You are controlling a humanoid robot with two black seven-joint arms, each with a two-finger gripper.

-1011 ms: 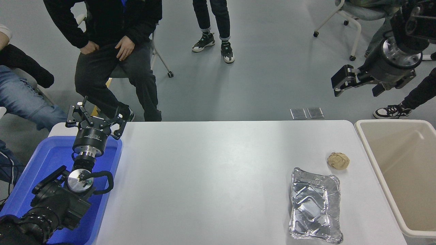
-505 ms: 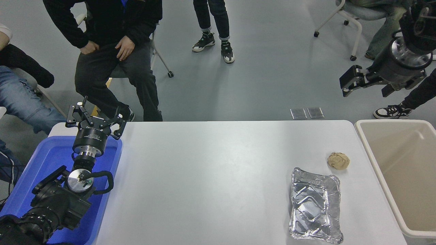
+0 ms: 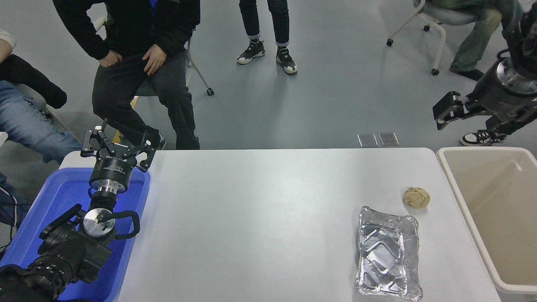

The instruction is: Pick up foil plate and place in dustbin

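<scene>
Shiny crinkled foil plate [image 3: 388, 254]; smooth plastic dustbin [image 3: 495, 218]; matt white table [image 3: 260, 218].

The left arm comes in from the lower left corner and points away from the camera, its silver-ringed wrist straight and the left gripper [image 3: 118, 142] spread wide, fingers splayed apart. The right arm enters high at the right edge, raised well up, its wrist angled left and down, with the right gripper [image 3: 469, 118] parted, one black finger [image 3: 448, 110] reaching leftward
</scene>
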